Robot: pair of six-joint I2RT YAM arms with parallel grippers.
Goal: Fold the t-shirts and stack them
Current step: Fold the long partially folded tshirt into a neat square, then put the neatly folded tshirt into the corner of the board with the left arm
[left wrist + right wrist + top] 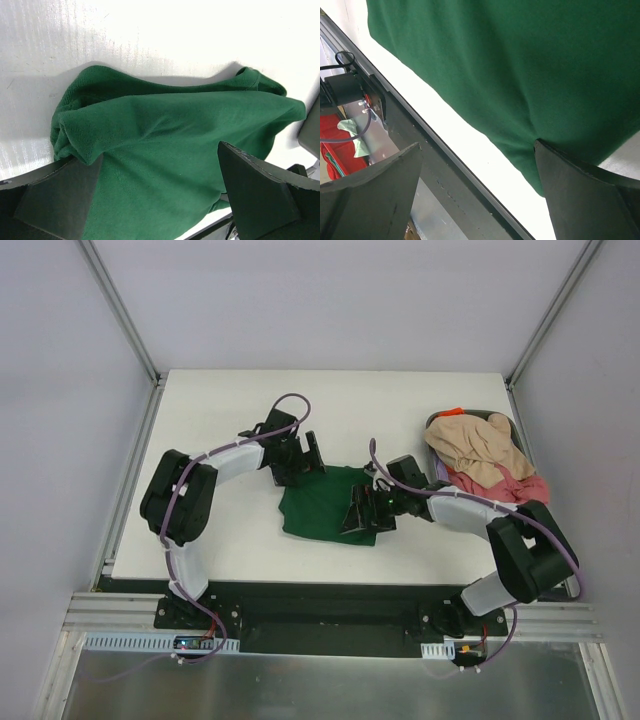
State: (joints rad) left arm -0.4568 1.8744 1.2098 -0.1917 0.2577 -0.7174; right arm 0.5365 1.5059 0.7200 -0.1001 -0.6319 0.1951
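The white tabletop (400,410) carried a dark green t-shirt (318,505) lying fairly flat near its middle, with a beige t-shirt (475,445) heaped on a pink-red t-shirt (522,490) at its right edge. The left hand (160,195) and the right hand (480,192) stood wide open over the green cloth, gripping nothing.

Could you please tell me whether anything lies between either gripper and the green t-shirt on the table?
Nothing visible does. The left gripper, fingers open, is right over the green t-shirt, and the right gripper, also open, is at its near right corner. The other shirts lie piled well to the right.
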